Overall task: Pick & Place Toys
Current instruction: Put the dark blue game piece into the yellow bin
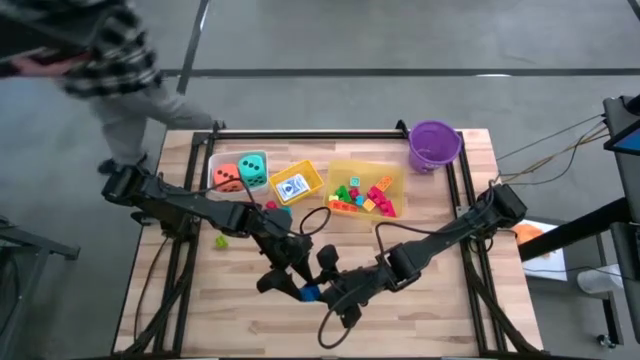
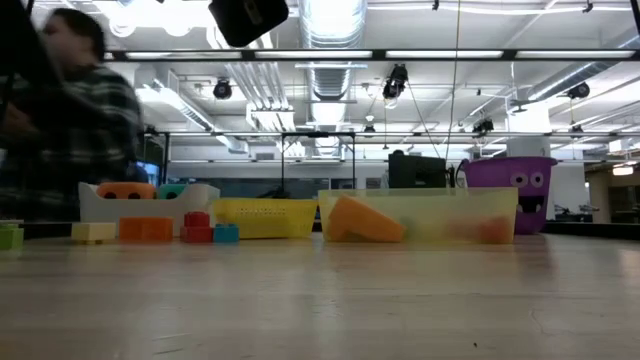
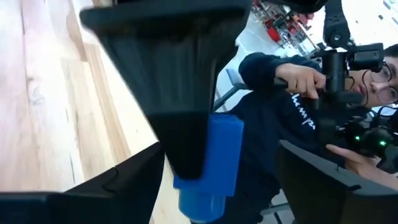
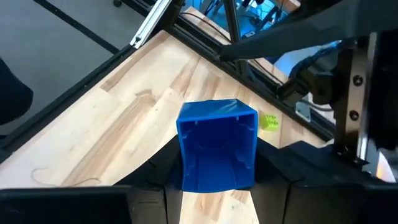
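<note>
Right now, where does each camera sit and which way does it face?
High: above the table, straight down; left arm and right arm both show.
Low: tabletop height, facing the yellow bin and purple bucket; no arm clearly shows.
Left wrist: on left arm, past its open jaws to the blue brick, a person beyond.
Right wrist: on right arm; its jaws shut on that brick.
Shared: both wrist views see the brick.

A blue brick sits between dark fingers. The worktop is pale wood. Dotted dice, orange and teal; a purple bucket; a yellow bin.
</note>
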